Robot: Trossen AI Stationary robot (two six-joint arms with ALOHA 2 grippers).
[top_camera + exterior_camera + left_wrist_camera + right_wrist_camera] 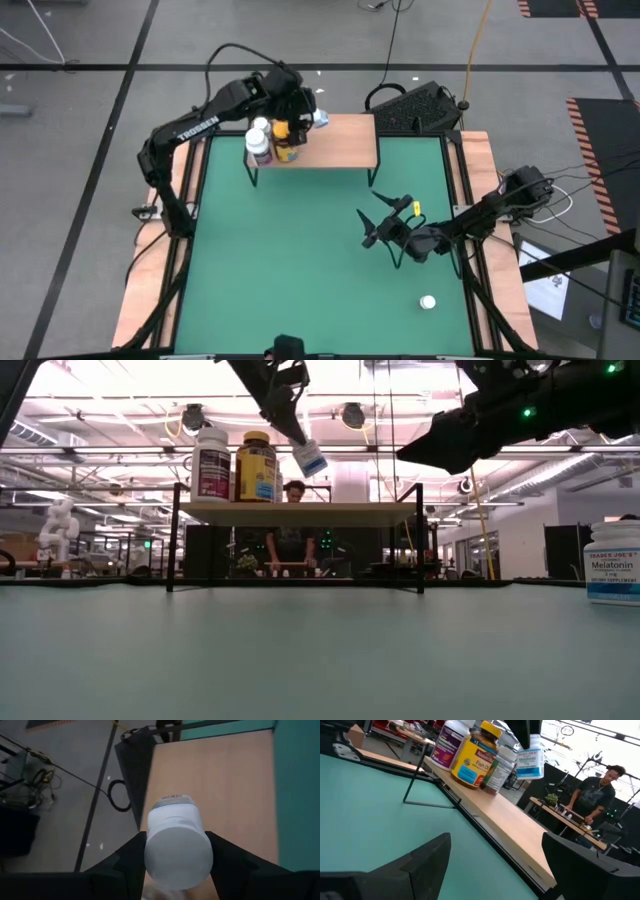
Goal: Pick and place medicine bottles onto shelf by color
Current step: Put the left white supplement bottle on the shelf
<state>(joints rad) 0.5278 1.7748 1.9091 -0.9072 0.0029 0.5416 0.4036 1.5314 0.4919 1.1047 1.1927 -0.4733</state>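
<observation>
The shelf (335, 140) stands at the mat's far edge, a light-wood board on thin black legs (300, 512). At its left end stand a white bottle with a maroon label (211, 463), an amber bottle with a yellow cap (256, 465) and, in the right wrist view, a third bottle with a green label (496, 767). My left gripper (288, 415) is above the board, just right of them, shut on a small white bottle with a blue label (310, 458). My right gripper (382, 226) hangs open over the mat's middle right, touching nothing. A white Melatonin bottle (612, 563) stands on the mat near the right edge (428, 301). My left gripper pinches the small white bottle between its two fingers (131, 862), one on each side of its upper white end (177, 855). The fingers come from above, slanting down. The bottle hangs tilted below them, lifted clear of the shelf board (225, 795).
The green mat (300, 260) lies open between the shelf and the near edge. Light-wood side strips (490, 230) and a black frame border it. The board's right half (515, 825) is bare. A person (592, 790) is at a bench in the room beyond the table.
</observation>
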